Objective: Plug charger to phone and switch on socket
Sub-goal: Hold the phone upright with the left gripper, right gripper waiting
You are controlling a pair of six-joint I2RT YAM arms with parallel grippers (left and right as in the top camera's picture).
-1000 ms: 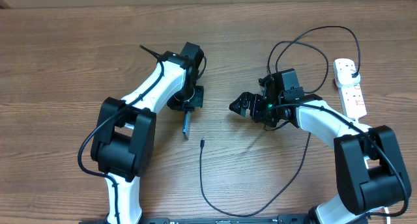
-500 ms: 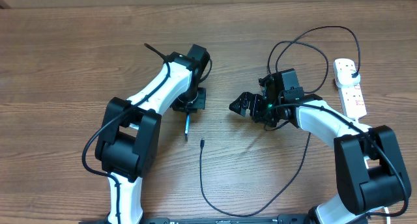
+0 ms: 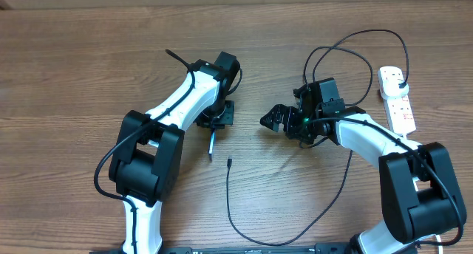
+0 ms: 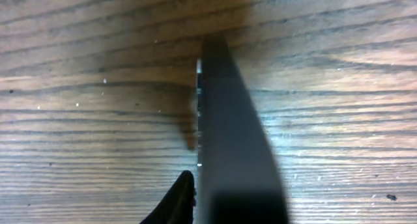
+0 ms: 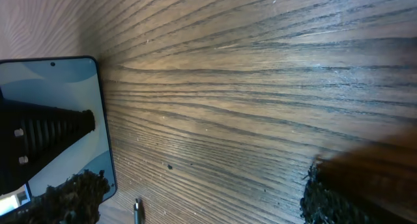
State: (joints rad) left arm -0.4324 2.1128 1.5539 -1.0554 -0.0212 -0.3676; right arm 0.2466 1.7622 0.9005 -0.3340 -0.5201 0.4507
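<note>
My left gripper [image 3: 213, 121] is shut on the phone [image 3: 211, 145] and holds it up on its edge, so it shows as a thin dark strip from overhead. In the left wrist view the phone [image 4: 229, 139] is a dark blade beside one finger. The right wrist view shows its light blue screen [image 5: 62, 97] at the left. My right gripper [image 3: 272, 119] is open and empty, right of the phone, with bare wood between its fingers [image 5: 195, 198]. The charger's connector tip [image 3: 230, 162] lies on the table below the phone, also visible in the right wrist view [image 5: 137, 211]. Its white plug [image 3: 400, 79] sits in the socket [image 3: 399, 106].
The black charger cable [image 3: 255, 239] loops from the tip down toward the front edge, up past my right arm and round the back [image 3: 369, 34] to the power strip at the far right. The wooden table [image 3: 74, 62] lies all around.
My left arm shifted slightly right and turned the phone from a partly visible blue face to a thin edge-on strip. The right arm has not moved.
</note>
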